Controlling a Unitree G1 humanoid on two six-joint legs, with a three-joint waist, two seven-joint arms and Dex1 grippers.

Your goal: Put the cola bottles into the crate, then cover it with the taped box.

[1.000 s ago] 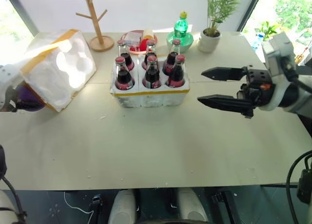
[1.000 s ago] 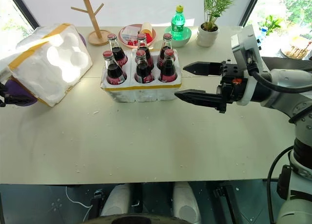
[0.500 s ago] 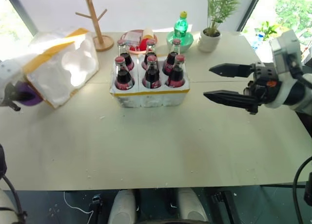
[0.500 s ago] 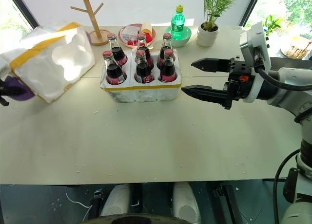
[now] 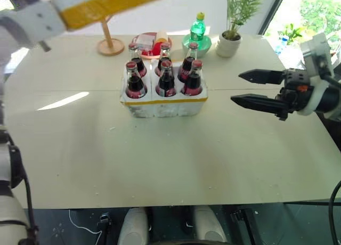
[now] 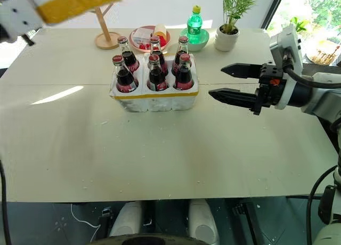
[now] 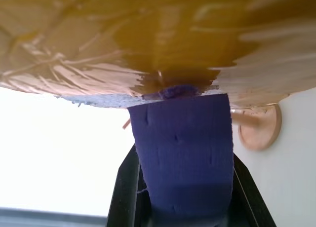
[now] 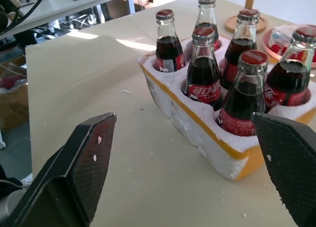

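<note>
Yellow-taped box [image 5: 106, 1] hangs cut off at the frame's top, my left gripper [image 7: 182, 207] pinching its purple side piece [image 7: 183, 148]. My right gripper [image 6: 233, 82] stands spread beside the crate [image 6: 154, 98], all six cola bottles [image 6: 155, 69] seated.

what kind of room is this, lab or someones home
Probably an office or lab set up for a demo, not a home. A large plain table stands by big windows, the right wrist view shows a desk with cables behind, and staged props: a potted plant and a wooden mug tree.
</note>
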